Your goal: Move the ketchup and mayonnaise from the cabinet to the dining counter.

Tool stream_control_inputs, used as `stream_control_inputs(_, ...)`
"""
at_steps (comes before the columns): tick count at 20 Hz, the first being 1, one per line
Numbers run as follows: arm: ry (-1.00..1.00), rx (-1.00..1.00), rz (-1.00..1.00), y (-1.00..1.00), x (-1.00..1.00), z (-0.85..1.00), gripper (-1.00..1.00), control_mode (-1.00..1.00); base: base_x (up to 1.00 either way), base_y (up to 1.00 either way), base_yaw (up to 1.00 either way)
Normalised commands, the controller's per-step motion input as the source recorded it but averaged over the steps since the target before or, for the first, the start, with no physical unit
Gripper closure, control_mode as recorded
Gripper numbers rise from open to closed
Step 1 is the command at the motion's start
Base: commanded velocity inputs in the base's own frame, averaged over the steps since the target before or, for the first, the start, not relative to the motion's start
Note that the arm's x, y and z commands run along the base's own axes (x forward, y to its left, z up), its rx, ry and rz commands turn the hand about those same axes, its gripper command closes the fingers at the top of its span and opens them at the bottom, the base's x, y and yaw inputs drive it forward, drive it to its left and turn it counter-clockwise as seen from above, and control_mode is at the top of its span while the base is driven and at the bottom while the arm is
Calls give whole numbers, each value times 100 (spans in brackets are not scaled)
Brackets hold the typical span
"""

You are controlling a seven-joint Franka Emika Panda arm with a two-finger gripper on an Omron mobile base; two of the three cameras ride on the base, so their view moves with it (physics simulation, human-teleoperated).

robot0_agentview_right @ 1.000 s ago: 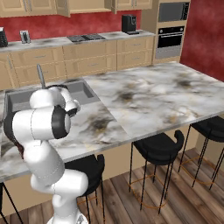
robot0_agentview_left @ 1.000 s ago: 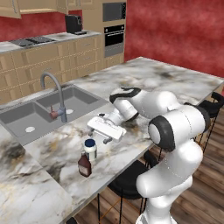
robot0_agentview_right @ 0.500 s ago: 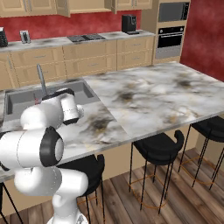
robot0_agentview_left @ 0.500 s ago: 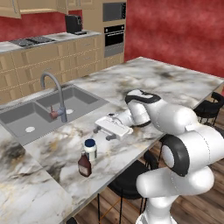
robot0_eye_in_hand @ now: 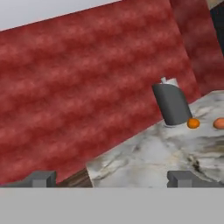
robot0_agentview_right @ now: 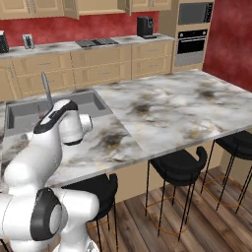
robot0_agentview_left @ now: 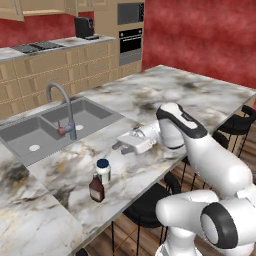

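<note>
The ketchup [robot0_agentview_left: 96,188], a dark red-brown bottle, and the mayonnaise [robot0_agentview_left: 103,170], a white jar with a blue lid, stand upright side by side near the front edge of the dining counter [robot0_agentview_left: 200,95]. My gripper [robot0_agentview_left: 119,148] hovers just above the marble, to the right of and behind the two, open and holding nothing. In the hand view my gripper [robot0_eye_in_hand: 113,179] has nothing between its wide-apart fingertips [robot0_eye_in_hand: 41,178]. The tan cabinet [robot0_agentview_left: 35,5] hangs on the far wall above the worktop. In the right base view my own arm hides the hand.
The grey sink [robot0_agentview_left: 50,125] and its curved faucet [robot0_agentview_left: 62,107] lie left of the hand. Black stools [robot0_agentview_right: 179,165] line the counter's near side. The hand view looks at a grey canister [robot0_eye_in_hand: 172,105] and small orange things [robot0_eye_in_hand: 193,124] on marble by a red wall.
The arm's elbow and upper links have swung out to the right and lower. The hand has drawn slightly right, away from the jar and bottle. The jaws have stayed open.
</note>
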Motion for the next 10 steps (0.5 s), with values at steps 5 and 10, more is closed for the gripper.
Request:
stream_control_inputs(5,17,-27,-21,-7,-28,32,-100,-100,0,0,0)
stream_control_inputs(10,15,-25,-24,-11,-35,26,-100,-100,0,0,0)
